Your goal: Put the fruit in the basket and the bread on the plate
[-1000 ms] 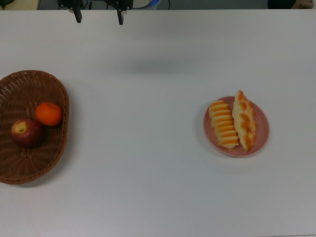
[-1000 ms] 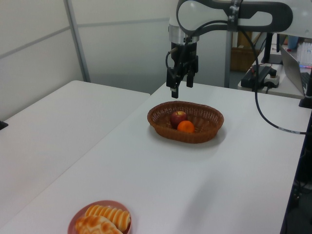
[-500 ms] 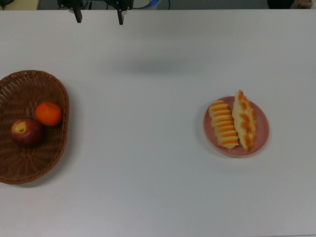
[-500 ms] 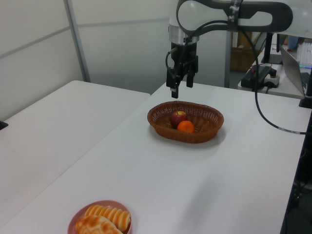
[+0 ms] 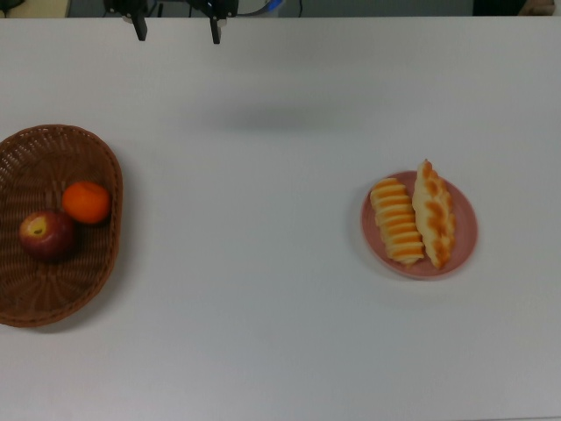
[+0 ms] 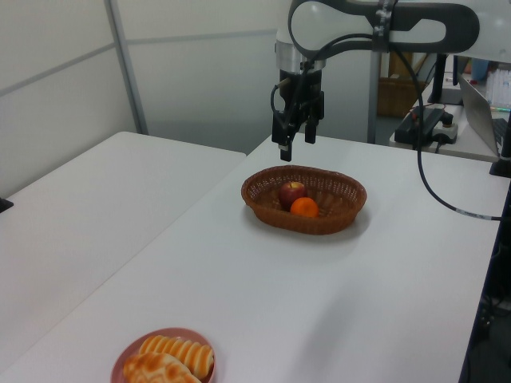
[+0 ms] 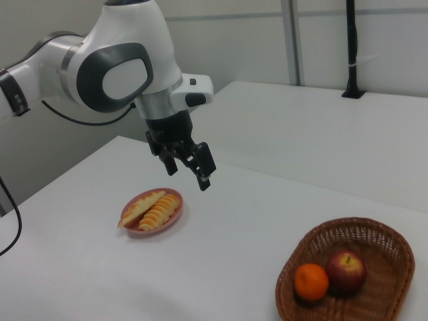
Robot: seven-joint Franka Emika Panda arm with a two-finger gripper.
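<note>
Top view only catches the tool (image 5: 176, 33) fingertips, spread and empty at the table (image 5: 263, 333) edge. Apple (image 5: 46, 234) and mandarin (image 5: 86, 202) sit in the basket (image 5: 110, 254); both loaves (image 5: 412, 219) lie on the plate (image 5: 463, 250).

Left view shows the arm (image 6: 375, 24), plate cut off.

Right view shows everything.

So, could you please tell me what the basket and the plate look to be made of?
The basket looks like woven wicker: brown, matte, with a visible lattice of strands and a raised braided rim. The plate looks like smooth plastic or glazed ceramic, which one I cannot tell: an even pink surface with a shallow rim and no visible texture or pattern.
</note>
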